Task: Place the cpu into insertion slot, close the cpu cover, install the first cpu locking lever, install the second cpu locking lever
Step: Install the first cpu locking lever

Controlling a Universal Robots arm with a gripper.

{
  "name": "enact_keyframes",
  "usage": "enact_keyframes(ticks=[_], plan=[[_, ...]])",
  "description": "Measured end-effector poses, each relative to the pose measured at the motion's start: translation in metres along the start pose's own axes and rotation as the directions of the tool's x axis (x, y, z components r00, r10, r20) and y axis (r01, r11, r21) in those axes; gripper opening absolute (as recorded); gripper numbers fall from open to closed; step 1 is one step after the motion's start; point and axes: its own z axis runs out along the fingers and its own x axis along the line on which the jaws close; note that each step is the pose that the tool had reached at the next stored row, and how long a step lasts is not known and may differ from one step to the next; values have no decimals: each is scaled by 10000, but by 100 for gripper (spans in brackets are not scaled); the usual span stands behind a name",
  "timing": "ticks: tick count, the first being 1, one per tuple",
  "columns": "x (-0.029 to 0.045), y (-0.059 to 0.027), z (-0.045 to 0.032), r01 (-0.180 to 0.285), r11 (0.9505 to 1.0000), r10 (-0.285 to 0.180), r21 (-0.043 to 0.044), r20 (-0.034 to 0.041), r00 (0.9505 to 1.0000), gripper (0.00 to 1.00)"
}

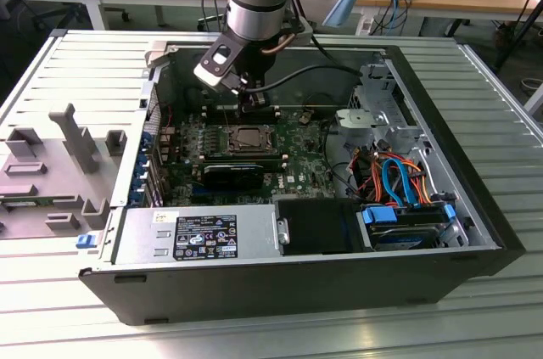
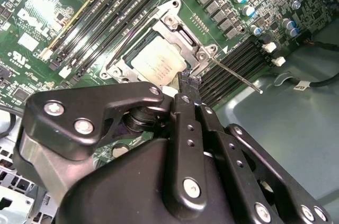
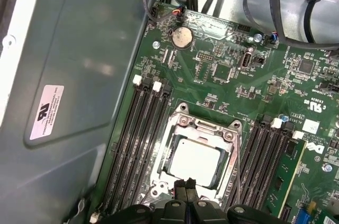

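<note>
The black jaws are clenched together, nothing visible between them, and hang at the far edge of the square, metal-rimmed insertion slot (image 1: 226, 140). The silvery-grey square cpu (image 3: 195, 161) lies seated just nearward of them. The thin, windowed silver cpu cover (image 3: 168, 147) frames it, and a slim steel locking lever (image 2: 238, 77) juts across the memory slots.

We see a big black computer box (image 1: 458, 261) lying open on a grey ribbed bench (image 1: 484, 79). Inside it lies a green board (image 1: 310, 134). Along the box's near wall sits a silver power box (image 1: 144, 236) with a black sticker (image 1: 206, 238). On the exterior view's right, orange and blue wires (image 1: 394, 174) curl above a blue holder (image 1: 405, 216). A grey plastic piece (image 1: 64, 164) rests on the bench at the exterior view's left. In the first wrist view we see long black slots (image 3: 135, 144), a round silver battery (image 3: 183, 37) and a white sticker (image 3: 49, 110) on a grey wall.
</note>
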Motion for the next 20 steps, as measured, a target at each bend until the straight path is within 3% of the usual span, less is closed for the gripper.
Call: enact_keyframes(ticks=[20], plan=[[0, 0, 0, 663, 9978, -663, 62, 24, 9978, 11]])
